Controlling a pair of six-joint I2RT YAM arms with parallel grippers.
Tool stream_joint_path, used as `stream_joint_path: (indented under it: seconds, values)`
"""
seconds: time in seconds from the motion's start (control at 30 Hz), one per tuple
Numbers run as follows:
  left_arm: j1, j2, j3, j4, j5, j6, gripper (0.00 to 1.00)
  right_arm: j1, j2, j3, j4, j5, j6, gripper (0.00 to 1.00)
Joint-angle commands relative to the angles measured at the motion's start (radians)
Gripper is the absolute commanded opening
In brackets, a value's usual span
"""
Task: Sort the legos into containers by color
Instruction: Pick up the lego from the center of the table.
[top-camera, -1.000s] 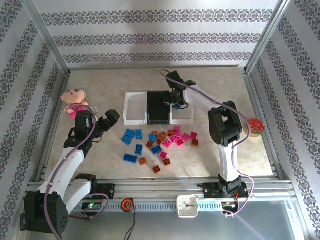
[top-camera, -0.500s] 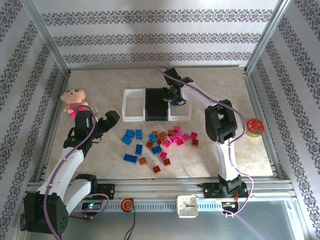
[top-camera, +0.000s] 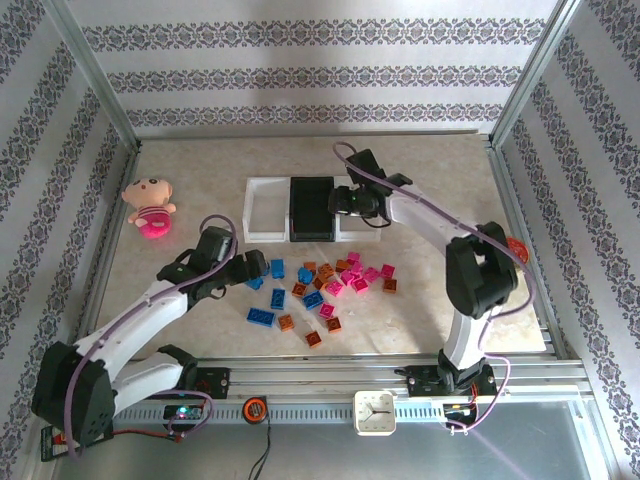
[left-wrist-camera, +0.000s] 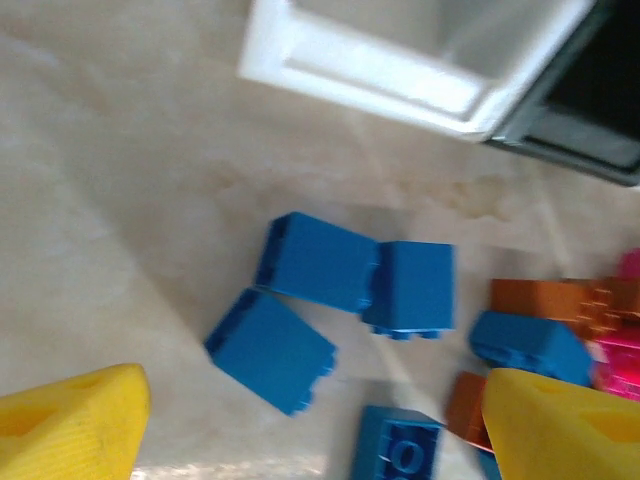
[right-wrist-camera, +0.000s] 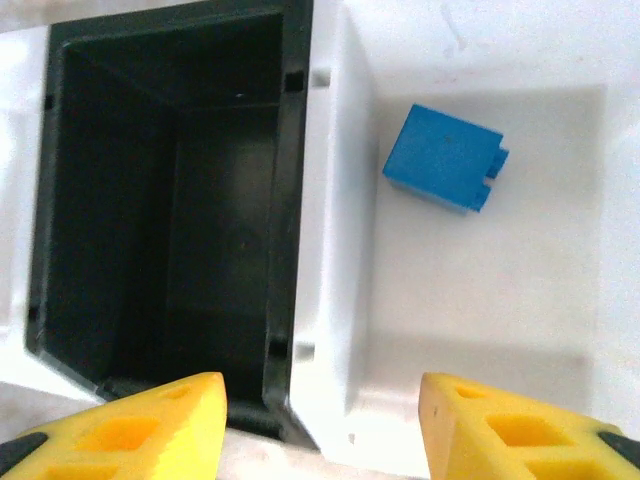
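One small blue studded plastic brick (right-wrist-camera: 443, 158) lies in the right-hand white rectangular plastic bin (right-wrist-camera: 480, 300), marking it as the blue one. The jaws of the right arm (top-camera: 420, 210) hang over it, partly apart and empty, straddling its wall with the black plastic bin (right-wrist-camera: 290, 200). The jaws of the left arm (top-camera: 130, 325) stand wide and empty above three blue bricks (left-wrist-camera: 315, 262) at the left of the loose pile (top-camera: 325, 285), toward the marble worktop's (top-camera: 200, 170) near edge, likely lining up another blue pick.

Your left arm (top-camera: 130, 325) and right arm (top-camera: 425, 212) are white links with black joints, each trailing a purple cable (top-camera: 504, 372); the gripper fingers (right-wrist-camera: 150, 425) are textured yellow.
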Motion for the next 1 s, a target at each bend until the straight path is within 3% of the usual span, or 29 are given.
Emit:
stream_joint_path:
  seconds: [0.0, 0.23, 0.4, 0.6, 0.7, 0.8, 0.97]
  values:
    - [-0.016, 0.065, 0.001, 0.03, -0.089, 0.062, 0.86, 0.009, -0.076, -0.083, 0.065, -0.03, 0.029, 0.54]
    - [-0.049, 0.274, 0.082, 0.045, -0.099, 0.131, 0.73, -0.002, -0.196, -0.183, 0.087, -0.016, 0.048, 0.54]
    - [-0.078, 0.322, 0.05, 0.091, -0.118, 0.121, 0.71, -0.019, -0.246, -0.22, 0.101, -0.019, 0.06, 0.55]
    - [-0.092, 0.361, 0.044, 0.107, -0.11, 0.118, 0.56, -0.028, -0.259, -0.23, 0.101, -0.025, 0.067, 0.55]
    - [-0.099, 0.335, 0.032, 0.079, -0.119, 0.111, 0.57, -0.037, -0.268, -0.242, 0.101, -0.028, 0.072, 0.56]
    - [-0.099, 0.306, 0.01, 0.055, -0.126, 0.11, 0.66, -0.044, -0.279, -0.256, 0.109, -0.028, 0.074, 0.57]
    - [-0.115, 0.283, -0.003, 0.058, -0.144, 0.117, 0.58, -0.056, -0.284, -0.266, 0.113, -0.034, 0.077, 0.57]
